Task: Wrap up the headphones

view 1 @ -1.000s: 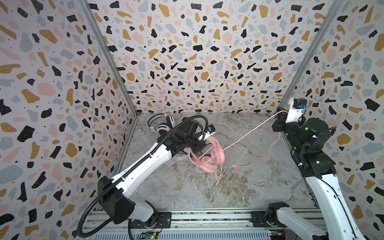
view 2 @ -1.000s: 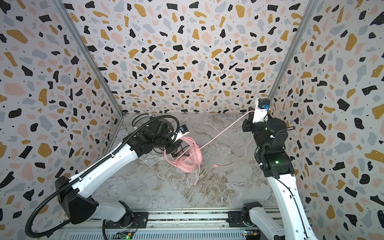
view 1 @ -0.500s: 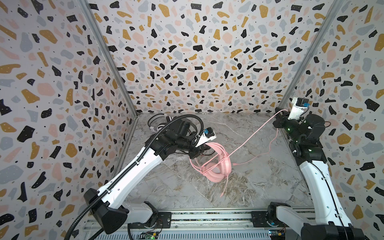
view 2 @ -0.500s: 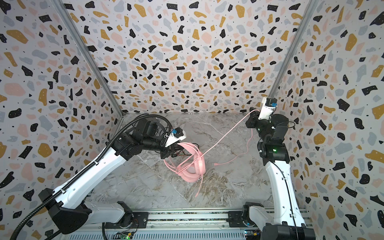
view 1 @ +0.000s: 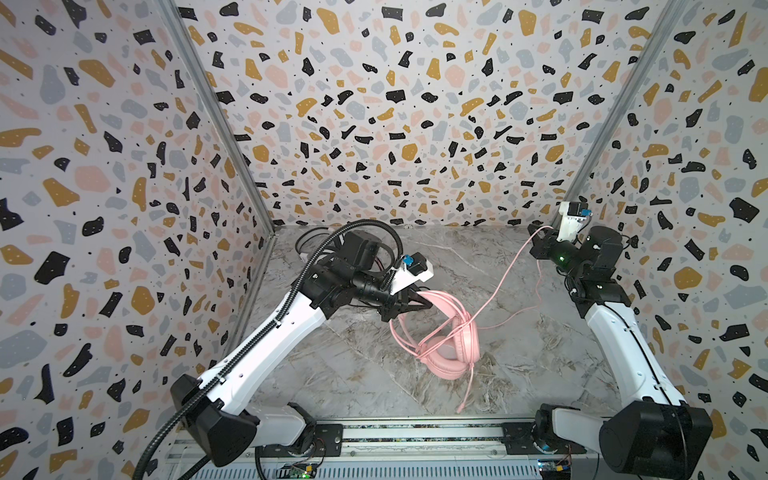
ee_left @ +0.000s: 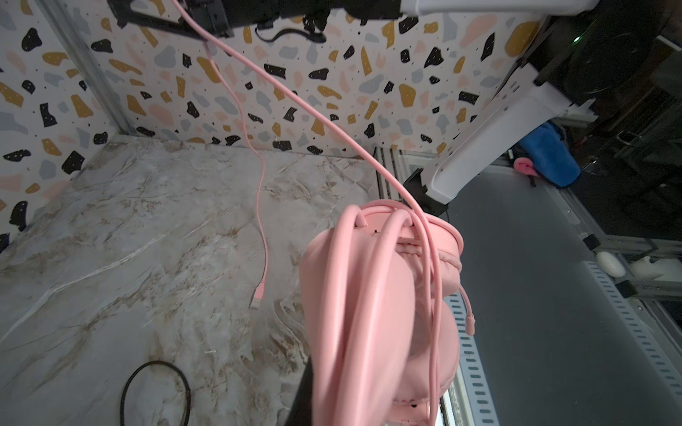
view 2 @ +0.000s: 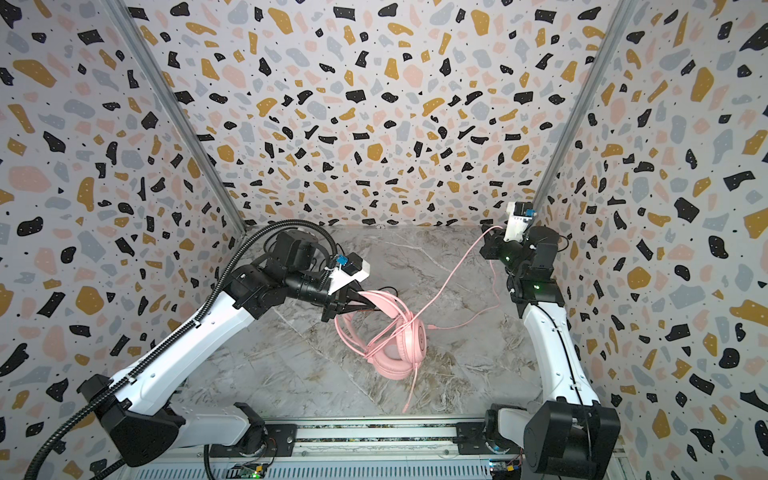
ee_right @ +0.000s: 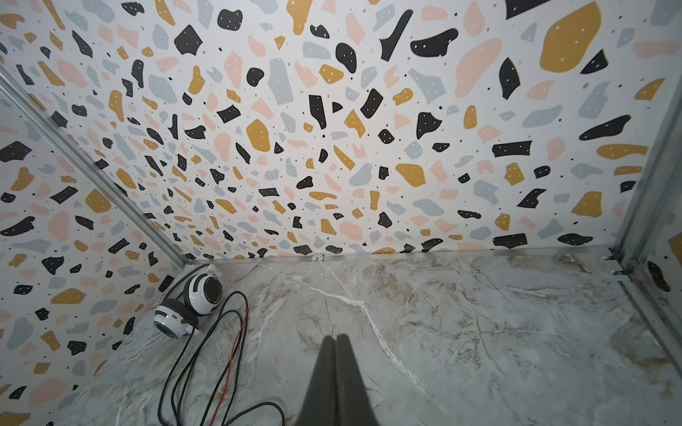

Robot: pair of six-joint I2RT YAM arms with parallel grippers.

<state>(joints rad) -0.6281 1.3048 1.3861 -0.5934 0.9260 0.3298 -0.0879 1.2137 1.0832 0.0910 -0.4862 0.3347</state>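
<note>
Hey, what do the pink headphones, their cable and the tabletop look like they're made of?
The pink headphones: ear pads look like soft matte leatherette, puckered at the seam; shell smooth plastic, probably.
The pink cable: smooth rubbery sheath, bends in loose curves.
The tabletop: grey veined marble look, faint sheen; stone or printed laminate, cannot tell.

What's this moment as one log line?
left fingers: shut on pink headset | right fingers: shut on pink cable | white headset: untouched, back corner

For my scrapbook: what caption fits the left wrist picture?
Close-up: pink headphones, pink cable looped around them and stretching away over the marble table.
</note>
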